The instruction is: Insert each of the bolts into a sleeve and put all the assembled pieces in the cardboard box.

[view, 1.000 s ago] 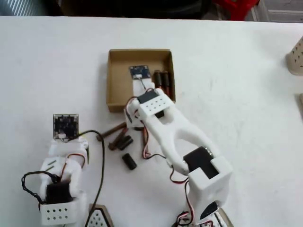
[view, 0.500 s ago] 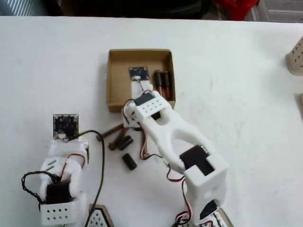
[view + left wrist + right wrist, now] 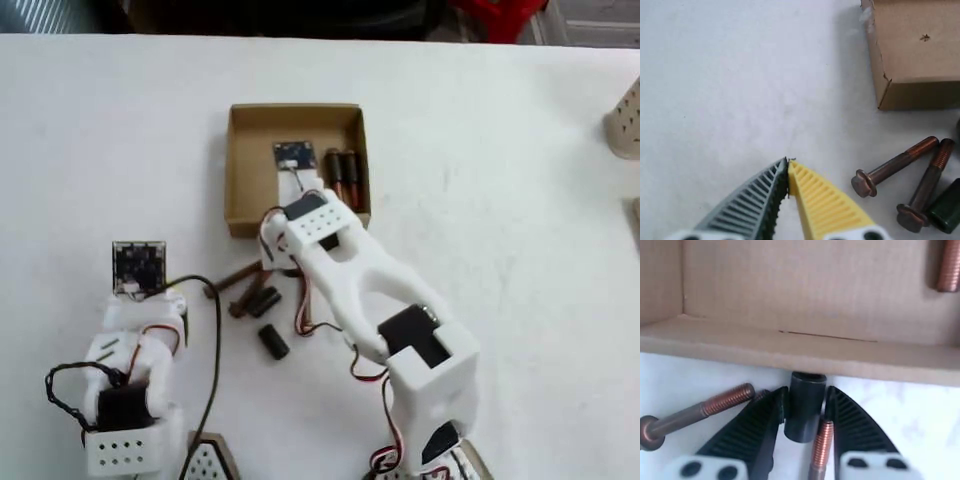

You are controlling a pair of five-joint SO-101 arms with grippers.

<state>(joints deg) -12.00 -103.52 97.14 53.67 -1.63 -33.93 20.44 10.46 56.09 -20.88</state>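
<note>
Close against the front wall of the cardboard box (image 3: 245, 160), my right gripper (image 3: 805, 405) is shut on a black sleeve (image 3: 805, 407). A copper bolt (image 3: 821, 447) lies between its fingers beside the sleeve. Another bolt (image 3: 695, 412) lies off to one side. Two assembled pieces (image 3: 343, 175) rest in the box. More bolts (image 3: 240, 278) and loose sleeves (image 3: 272, 342) lie on the table in front of the box. My left gripper (image 3: 788, 161) is shut on nothing over bare table, apart from two bolts (image 3: 895, 165) and a dark sleeve (image 3: 946, 207).
A black cable (image 3: 215, 340) runs from the left arm across the table. A beige perforated object (image 3: 625, 120) stands at the far right edge. Open white table lies left of the box and to its right.
The right arm has shifted slightly to the left along the box's front wall. The left arm has not moved.
</note>
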